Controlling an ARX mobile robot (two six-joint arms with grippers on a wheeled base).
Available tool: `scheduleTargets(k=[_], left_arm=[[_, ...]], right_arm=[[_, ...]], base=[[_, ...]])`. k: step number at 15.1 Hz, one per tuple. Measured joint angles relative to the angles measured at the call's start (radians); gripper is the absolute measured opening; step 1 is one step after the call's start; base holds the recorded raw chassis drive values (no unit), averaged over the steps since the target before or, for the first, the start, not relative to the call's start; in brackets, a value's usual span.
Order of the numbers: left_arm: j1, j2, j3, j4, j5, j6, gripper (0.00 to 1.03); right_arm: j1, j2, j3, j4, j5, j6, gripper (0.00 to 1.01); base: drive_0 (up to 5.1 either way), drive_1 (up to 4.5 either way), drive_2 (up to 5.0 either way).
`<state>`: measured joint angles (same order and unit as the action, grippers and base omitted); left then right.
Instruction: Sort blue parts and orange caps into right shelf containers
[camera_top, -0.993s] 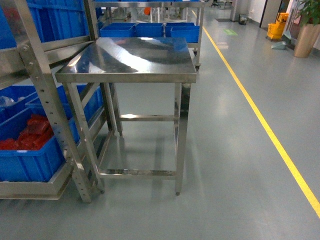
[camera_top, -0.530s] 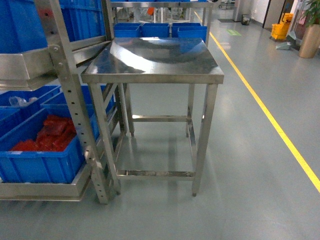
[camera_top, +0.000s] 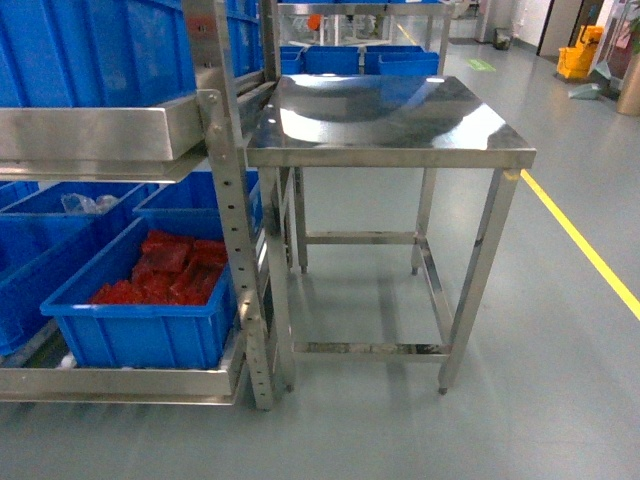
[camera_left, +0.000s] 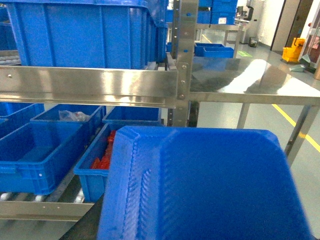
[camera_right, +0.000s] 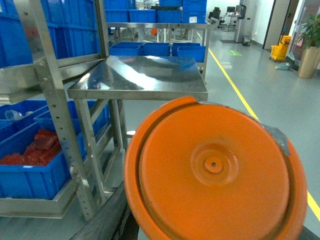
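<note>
Where the head camera looks forward and down, a steel worktop (camera_top: 385, 112) stands on four legs on the grey floor (camera_top: 560, 400), touching the right side of a steel rack (camera_top: 232, 200). On the rack's lowest level sits a blue crate (camera_top: 140, 335) holding red pieces (camera_top: 165, 272), with more blue crates (camera_top: 60, 60) on the level above and others (camera_top: 345, 58) on a farther rack behind the worktop. A yellow line (camera_top: 585, 250) runs along the floor to the right.

Neither arm shows in the head view. Filling the lower part of the left wrist view is a blue part (camera_left: 200, 185), a ribbed plastic piece close against the lens; the jaws themselves are hidden, so I cannot tell how they stand. Close against the right wrist camera, an orange cap (camera_right: 215, 172), round with a raised centre, covers the lower right of the picture; those jaws are hidden too, and their state cannot be told.
</note>
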<state>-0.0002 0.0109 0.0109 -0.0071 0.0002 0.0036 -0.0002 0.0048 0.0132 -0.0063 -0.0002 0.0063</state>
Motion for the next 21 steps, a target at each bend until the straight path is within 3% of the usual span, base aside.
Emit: scheduleTargets(k=[21], left_arm=[[0.0, 0.0, 0.0, 0.0, 0.0, 0.0, 0.43]], right_arm=[[0.0, 0.0, 0.0, -0.001, 0.0, 0.0, 0.44]], base=[[-5.0, 2.42, 2.4]])
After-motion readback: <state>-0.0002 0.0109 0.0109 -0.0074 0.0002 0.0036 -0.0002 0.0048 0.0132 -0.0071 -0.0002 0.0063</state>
